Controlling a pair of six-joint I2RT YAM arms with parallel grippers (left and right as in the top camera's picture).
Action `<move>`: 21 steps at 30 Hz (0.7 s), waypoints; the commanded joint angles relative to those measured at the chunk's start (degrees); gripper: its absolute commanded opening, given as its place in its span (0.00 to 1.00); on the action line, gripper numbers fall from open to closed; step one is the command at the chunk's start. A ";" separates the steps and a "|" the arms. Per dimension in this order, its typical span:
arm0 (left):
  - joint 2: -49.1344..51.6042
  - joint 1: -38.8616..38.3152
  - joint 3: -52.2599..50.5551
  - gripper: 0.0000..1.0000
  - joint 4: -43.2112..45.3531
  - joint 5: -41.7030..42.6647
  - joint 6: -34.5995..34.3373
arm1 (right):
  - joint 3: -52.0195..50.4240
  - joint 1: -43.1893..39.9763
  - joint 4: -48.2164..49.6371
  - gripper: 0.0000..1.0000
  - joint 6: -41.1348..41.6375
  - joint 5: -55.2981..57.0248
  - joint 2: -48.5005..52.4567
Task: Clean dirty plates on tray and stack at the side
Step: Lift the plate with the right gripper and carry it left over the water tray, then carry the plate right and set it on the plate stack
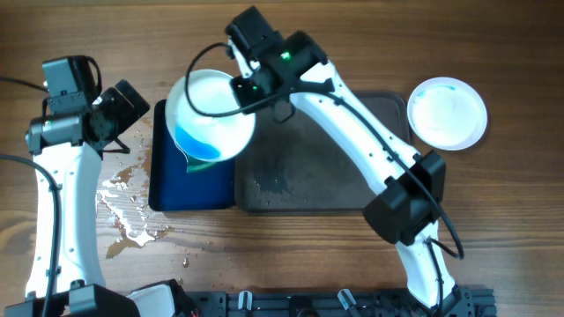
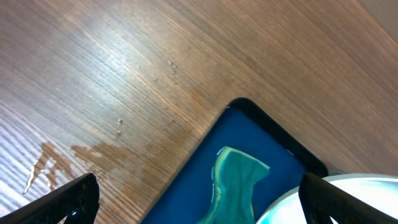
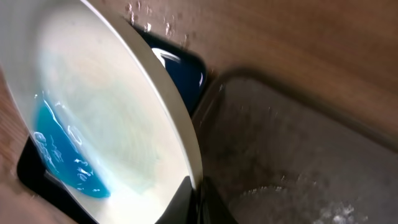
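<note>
My right gripper [image 1: 245,88] is shut on the rim of a white plate [image 1: 210,110] and holds it tilted above the deep-blue tray [image 1: 167,189]. Blue liquid pools at the plate's low edge and a teal streak [image 2: 236,180] lies in the blue tray. In the right wrist view the fingers [image 3: 196,196] pinch the plate's [image 3: 112,118] rim. The dark grey tray [image 1: 335,167] is wet and holds no plate. Another white plate [image 1: 448,113] with a faint blue tint lies on the table at the tray's right. A third plate does not show. My left gripper [image 1: 123,107] is open and empty, left of the blue tray.
Spilled water [image 1: 132,207] lies on the wooden table left of the blue tray, under my left arm. The blue tray's corner [image 2: 249,109] and the held plate's edge [image 2: 348,196] show between the left fingers [image 2: 199,199]. A black rail [image 1: 335,304] runs along the front edge.
</note>
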 commanded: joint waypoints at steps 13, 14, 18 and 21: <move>1.09 7.69 0.13 1.00 -0.04 -0.35 -3.67 | 1.73 17.14 20.20 0.05 -32.26 52.28 0.00; 1.40 7.98 0.13 1.00 0.15 -0.42 -4.42 | 1.73 17.90 23.19 0.05 -35.98 53.02 0.00; 2.49 10.14 0.13 1.00 0.11 -0.35 -6.21 | 1.49 21.51 29.20 0.05 -53.09 53.29 0.00; 2.69 11.85 0.13 1.00 -0.02 -0.33 -7.48 | 0.76 23.28 30.23 0.05 -61.24 54.23 0.20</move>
